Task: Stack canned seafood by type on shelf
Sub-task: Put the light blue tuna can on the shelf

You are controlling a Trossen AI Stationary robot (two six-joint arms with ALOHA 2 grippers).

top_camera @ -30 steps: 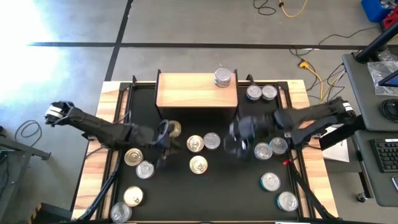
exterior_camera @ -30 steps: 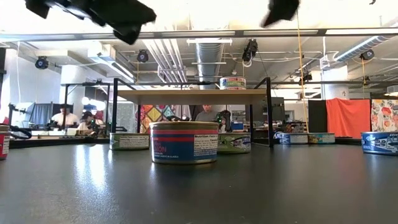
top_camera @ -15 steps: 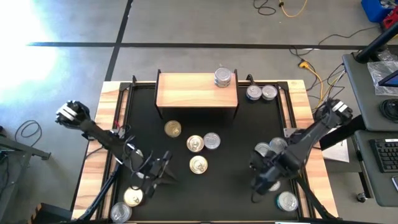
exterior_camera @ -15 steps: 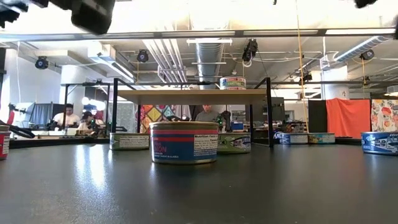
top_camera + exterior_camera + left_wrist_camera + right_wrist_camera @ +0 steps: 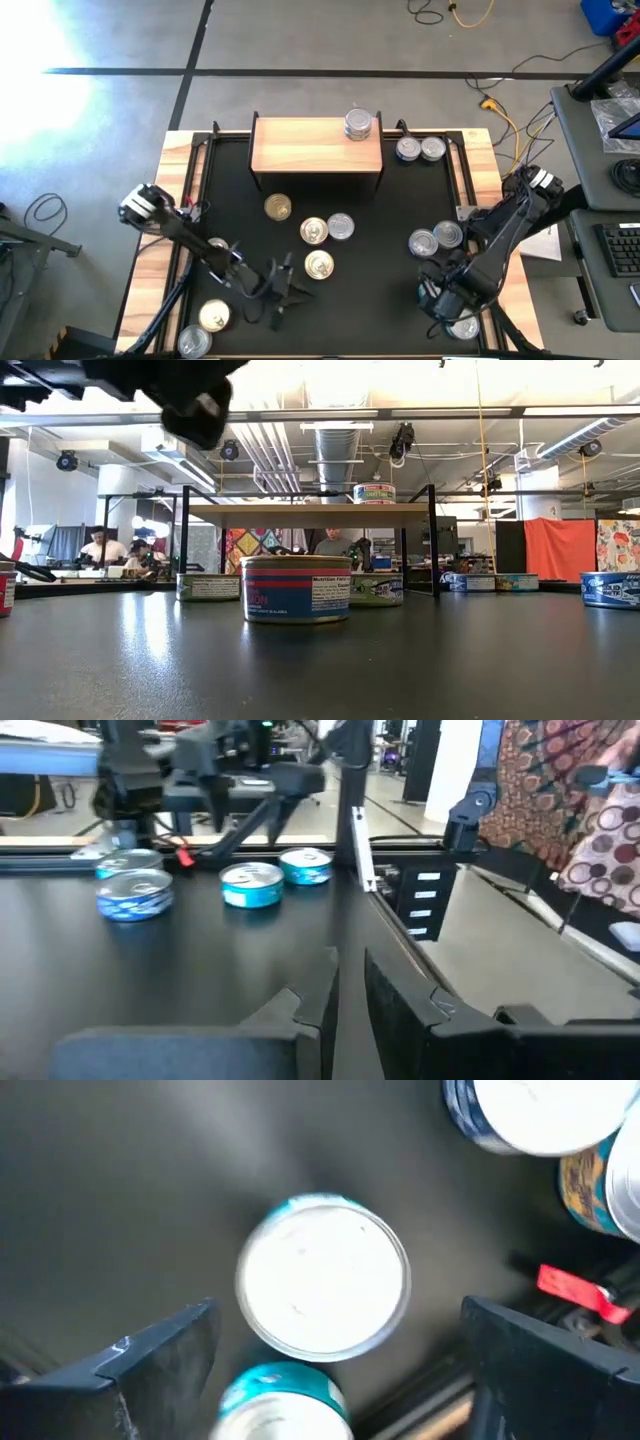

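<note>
The shelf point(image 5: 316, 146) stands at the table's far side with a short stack of cans point(image 5: 359, 123) on its right end. Other cans lie scattered on the black top, some gold-lidded point(image 5: 319, 264), some silver point(image 5: 340, 226). My right gripper point(image 5: 335, 1350) is open and points down over a silver-lidded, teal-walled can point(image 5: 322, 1285) near the near right corner, one finger on each side, apart from it. My left gripper point(image 5: 282, 288) hovers low near the near edge with its fingers point(image 5: 300, 1010) a little apart and empty. My left gripper dips into the top left of the low view's picture.
Two silver cans point(image 5: 420, 149) sit right of the shelf, and a pair point(image 5: 435, 238) lies just beyond my right gripper. More cans lie at the near left corner point(image 5: 215, 317) and near right corner point(image 5: 463, 325). A red-and-blue can point(image 5: 296, 588) stands mid-table. A wooden rim point(image 5: 178, 200) frames the table.
My left gripper has swung from the gold can near the shelf toward the near edge and a little rightward. My right gripper has travelled from mid-table toward the near right corner and now hangs over a silver can. No can has moved.
</note>
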